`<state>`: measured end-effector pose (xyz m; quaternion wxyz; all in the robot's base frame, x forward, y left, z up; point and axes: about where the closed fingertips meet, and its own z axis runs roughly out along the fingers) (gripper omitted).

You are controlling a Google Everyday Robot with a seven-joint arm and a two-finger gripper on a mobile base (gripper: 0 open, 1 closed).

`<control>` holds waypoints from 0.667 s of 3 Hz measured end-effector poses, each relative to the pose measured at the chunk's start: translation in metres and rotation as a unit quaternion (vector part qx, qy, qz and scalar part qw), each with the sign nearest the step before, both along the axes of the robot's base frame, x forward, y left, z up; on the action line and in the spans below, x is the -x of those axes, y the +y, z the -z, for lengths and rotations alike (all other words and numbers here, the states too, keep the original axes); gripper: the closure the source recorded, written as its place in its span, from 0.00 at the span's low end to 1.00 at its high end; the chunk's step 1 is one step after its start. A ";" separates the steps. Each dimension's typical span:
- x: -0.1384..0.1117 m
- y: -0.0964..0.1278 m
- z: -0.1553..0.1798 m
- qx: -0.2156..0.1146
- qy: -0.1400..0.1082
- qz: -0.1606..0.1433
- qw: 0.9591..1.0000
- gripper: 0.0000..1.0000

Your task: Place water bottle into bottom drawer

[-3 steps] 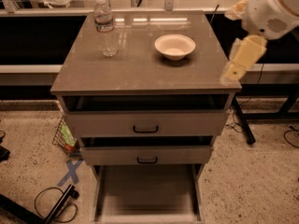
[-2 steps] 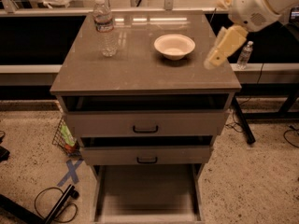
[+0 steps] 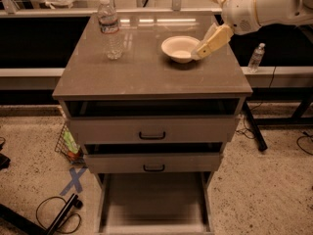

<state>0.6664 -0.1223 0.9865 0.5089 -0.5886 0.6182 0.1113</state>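
Note:
The water bottle (image 3: 110,28), clear with a white cap and a pale label band, stands upright at the back left of the cabinet top (image 3: 142,75). The bottom drawer (image 3: 154,202) is pulled out at floor level, and its flat floor shows nothing in it. My gripper (image 3: 204,47) hangs over the right side of the cabinet top, its tip right beside the white bowl (image 3: 178,48), about a third of the frame width right of the bottle. It holds nothing that I can see.
The two upper drawers (image 3: 151,130) with black handles stand slightly out. A smaller clear bottle (image 3: 255,58) stands on a ledge to the right. A wire basket (image 3: 68,146), a blue tape cross (image 3: 73,180) and black cables (image 3: 54,214) lie on the floor at left.
My gripper has moved left, from beyond the cabinet's right edge to over the top beside the bowl. The bottle and drawers have not moved.

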 end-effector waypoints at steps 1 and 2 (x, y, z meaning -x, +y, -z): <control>0.000 0.000 0.000 0.000 0.000 0.000 1.000 0.00; -0.037 0.026 0.011 -0.052 0.014 -0.022 0.998 0.00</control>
